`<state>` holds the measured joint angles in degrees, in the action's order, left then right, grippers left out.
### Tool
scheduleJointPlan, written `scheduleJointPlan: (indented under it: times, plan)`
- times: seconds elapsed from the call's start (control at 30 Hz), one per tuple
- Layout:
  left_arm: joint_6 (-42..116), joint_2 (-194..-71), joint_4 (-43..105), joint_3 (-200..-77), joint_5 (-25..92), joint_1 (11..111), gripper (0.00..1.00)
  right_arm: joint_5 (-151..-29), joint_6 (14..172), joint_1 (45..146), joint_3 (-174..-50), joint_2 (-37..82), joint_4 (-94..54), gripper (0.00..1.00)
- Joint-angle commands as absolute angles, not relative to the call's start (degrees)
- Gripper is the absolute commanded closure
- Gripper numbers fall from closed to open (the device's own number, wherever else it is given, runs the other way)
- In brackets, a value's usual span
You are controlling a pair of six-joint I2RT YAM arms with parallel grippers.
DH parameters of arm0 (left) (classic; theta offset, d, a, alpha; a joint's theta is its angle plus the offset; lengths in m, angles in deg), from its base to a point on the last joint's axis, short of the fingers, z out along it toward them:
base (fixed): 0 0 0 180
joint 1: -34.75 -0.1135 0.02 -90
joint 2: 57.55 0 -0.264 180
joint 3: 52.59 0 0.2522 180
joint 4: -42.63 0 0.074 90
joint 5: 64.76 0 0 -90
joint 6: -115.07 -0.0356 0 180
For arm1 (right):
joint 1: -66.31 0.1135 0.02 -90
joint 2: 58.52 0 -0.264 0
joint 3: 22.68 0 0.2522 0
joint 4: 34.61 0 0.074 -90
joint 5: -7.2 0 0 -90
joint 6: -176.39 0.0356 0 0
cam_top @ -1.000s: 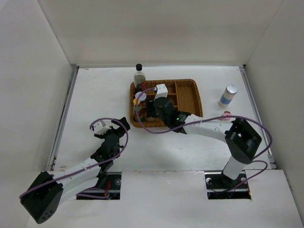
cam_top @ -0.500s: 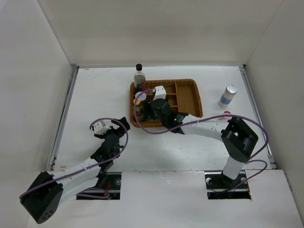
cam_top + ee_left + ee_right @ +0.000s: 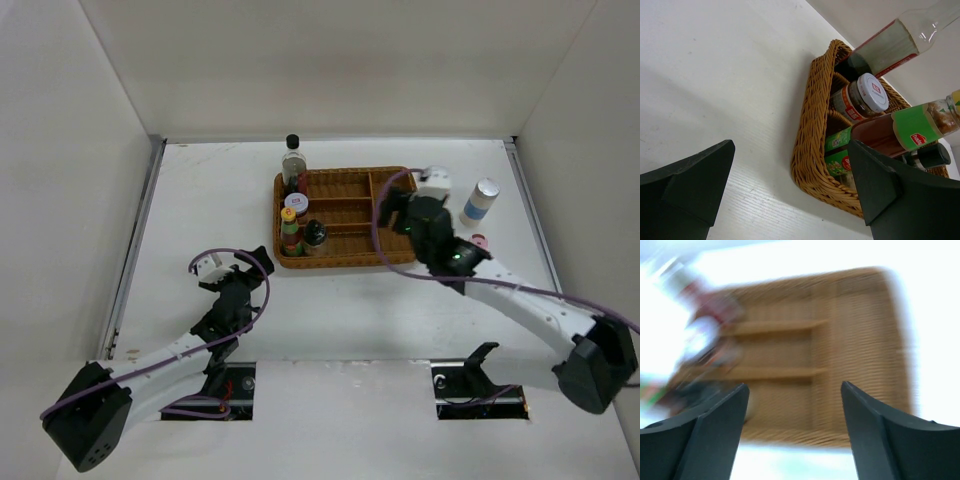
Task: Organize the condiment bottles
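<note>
Position governing the next move: silver-capped blue-labelled bottle (image 3: 481,201) stands upright, long axis vertical, on the table just off the right end of the wicker tray (image 3: 810,135). Right gripper (image 3: 794,386) hangs over that same right end, fingers pointing across the tray, so the bottle lies to its right, on the side away from the tray. Its fingers are spread with nothing between them; the wrist view is blurred. Right arm is plainly the nearer. Left gripper (image 3: 790,145) sits just off the tray's near left corner, likewise spread and empty.

Pink-capped shaker (image 3: 478,240) sits off the tray's near right corner, close to the right arm. Only the cap shows; attitude cannot be determined.

At the tray's left end:
- tall clear black-capped bottle (image 3: 890,47), at the far corner
- white-lidded jar (image 3: 867,95)
- yellow-capped red sauce (image 3: 880,132)
- black-capped bottle (image 3: 930,156), toward the near edge

Writing: a red badge on the sauce's green label and a red mark on the jar lid are visible; lettering too small to read.

Judgement: two bottles remain outside the tray.
</note>
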<state>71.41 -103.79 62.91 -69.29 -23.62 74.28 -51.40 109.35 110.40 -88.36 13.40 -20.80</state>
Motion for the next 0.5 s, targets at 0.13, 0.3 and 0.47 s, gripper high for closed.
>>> scheduleJointPlan:
  times: [0.13, 0.3, 0.47]
  plan:
    - [72.09, -103.08, 65.17, -67.84, -23.02, 74.52, 0.00, -41.67, 108.19, 86.85, -82.24, -0.41, -14.54, 0.07]
    - [72.17, -104.13, 65.26, -68.02, -23.02, 74.60, 0.00, -41.23, 110.46, 78.84, -77.59, -1.92, -10.14, 0.03]
    - [72.26, -105.71, 65.26, -68.46, -22.84, 74.87, 0.00, -40.87, 115.03, 78.39, -73.89, 0.89, -8.55, 0.05]
